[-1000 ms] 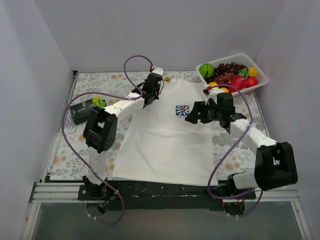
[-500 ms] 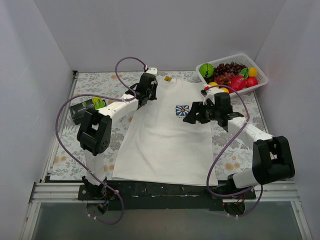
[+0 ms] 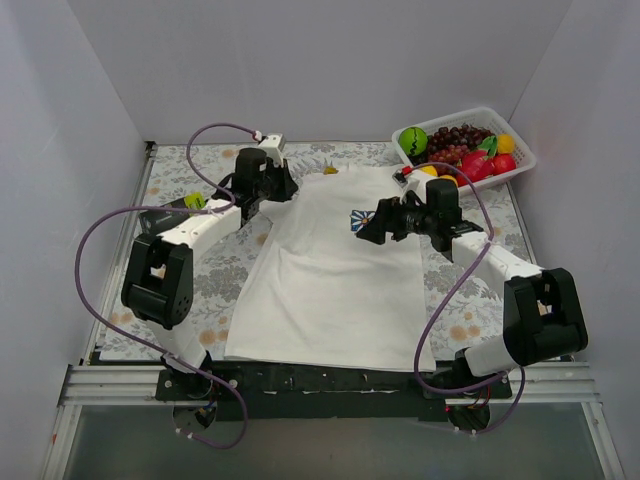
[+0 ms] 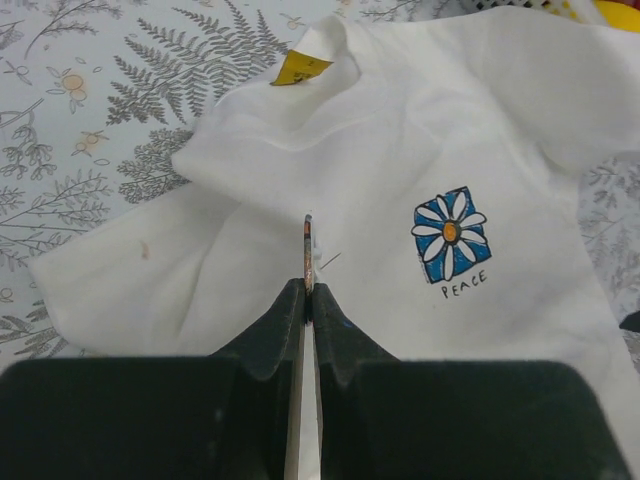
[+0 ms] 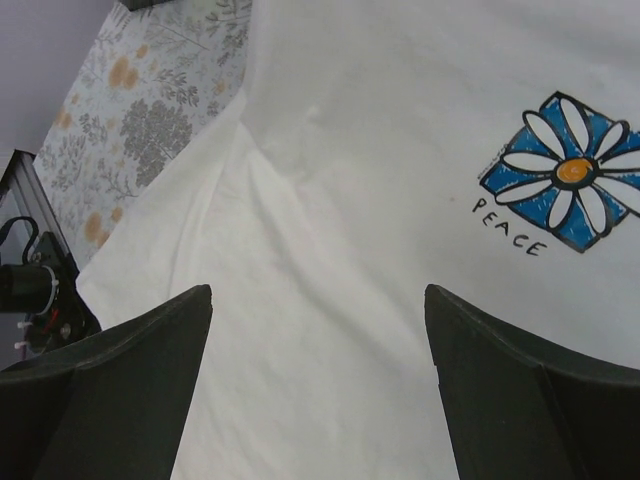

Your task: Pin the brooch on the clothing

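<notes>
The left arm's fingers (image 4: 297, 306) are pressed together on the brooch (image 4: 308, 250), pinching it by its 2 flat faces so that the wrist camera sees it edge-on, as a thin upright sliver. A fine wire, probably its pin, juts from it to one side (image 4: 328, 260). Held this way the pin stays clear of the fingers, which looks like the point of the grip: it can meet cloth without either finger blocking it.

The brooch is held over the clothing (image 3: 330, 290), a white T-shirt lying flat, chest up, on the flowered table (image 3: 130, 300). It sits over plain cloth between the yellow neck tag (image 4: 303, 68) and the blue flower print (image 4: 450, 235), off to the side of the print. Whether it touches the fabric cannot be told.

The right arm's fingers (image 3: 362, 230) are spread wide and carry nothing. They hover well above the chest, just beside the print, with bare shirt showing between them. That placement suggests a supporting role, ready to press or gather the fabric so it does not slide under the pin.

A basket of toy fruit (image 3: 520, 160) stands well apart at the far right and plays no part.
</notes>
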Robot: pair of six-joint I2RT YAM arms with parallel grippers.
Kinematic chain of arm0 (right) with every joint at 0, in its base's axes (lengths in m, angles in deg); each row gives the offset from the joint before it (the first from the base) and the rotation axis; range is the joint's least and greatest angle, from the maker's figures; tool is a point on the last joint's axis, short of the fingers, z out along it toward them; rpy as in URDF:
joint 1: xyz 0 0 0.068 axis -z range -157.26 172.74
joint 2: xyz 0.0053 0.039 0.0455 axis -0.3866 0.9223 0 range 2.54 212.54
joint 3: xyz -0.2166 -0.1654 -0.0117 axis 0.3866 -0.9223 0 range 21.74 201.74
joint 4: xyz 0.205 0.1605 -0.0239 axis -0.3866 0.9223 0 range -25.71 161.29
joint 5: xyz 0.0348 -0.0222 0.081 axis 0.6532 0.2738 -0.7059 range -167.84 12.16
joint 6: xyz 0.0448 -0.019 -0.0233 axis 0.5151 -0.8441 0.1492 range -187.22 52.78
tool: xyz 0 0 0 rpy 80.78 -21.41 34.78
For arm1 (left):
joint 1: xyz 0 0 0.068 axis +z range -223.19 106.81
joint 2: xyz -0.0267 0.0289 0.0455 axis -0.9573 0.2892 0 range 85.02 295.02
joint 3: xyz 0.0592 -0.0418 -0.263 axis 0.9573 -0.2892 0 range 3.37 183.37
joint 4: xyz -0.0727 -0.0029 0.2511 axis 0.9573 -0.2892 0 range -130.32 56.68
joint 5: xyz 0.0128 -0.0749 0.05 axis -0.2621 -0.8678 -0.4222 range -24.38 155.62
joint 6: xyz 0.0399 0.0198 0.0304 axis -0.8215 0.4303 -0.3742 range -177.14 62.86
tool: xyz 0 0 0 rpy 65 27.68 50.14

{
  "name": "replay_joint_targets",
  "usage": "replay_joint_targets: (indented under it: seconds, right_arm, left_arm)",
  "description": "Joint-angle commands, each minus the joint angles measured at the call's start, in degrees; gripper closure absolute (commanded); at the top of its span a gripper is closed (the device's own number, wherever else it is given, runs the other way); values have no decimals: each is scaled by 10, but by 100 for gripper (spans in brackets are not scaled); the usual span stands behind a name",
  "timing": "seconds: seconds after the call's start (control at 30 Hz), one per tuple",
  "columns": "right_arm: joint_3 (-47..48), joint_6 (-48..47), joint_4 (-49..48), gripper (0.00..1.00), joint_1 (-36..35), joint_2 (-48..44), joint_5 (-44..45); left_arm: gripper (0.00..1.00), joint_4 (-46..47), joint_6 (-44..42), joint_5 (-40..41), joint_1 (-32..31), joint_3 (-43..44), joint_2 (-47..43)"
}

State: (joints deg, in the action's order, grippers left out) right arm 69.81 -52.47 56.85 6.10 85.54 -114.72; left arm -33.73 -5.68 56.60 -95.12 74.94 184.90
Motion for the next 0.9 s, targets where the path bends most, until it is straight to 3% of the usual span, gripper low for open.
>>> replay_joint_targets:
  seconds: [0.0,0.33,0.57,0.7,0.87]
  right_arm:
    - [42,-14,-92,6,-3,14,-62]
    - [93,-10,-271,7,-8,70,-189]
    - [129,125,-507,5,-14,166,-310]
    - [159,167,-540,8,-25,198,-328]
    - [192,129,-484,10,-44,206,-318]
  left_arm:
    - [100,59,12,-156,28,-19,-44]
    - [100,92,-4,-322,44,-51,-52]
    - [100,103,-32,-362,44,-75,-84]
    - [100,100,-41,-369,43,-85,-103]
    - [100,82,-44,-385,44,-86,-118]
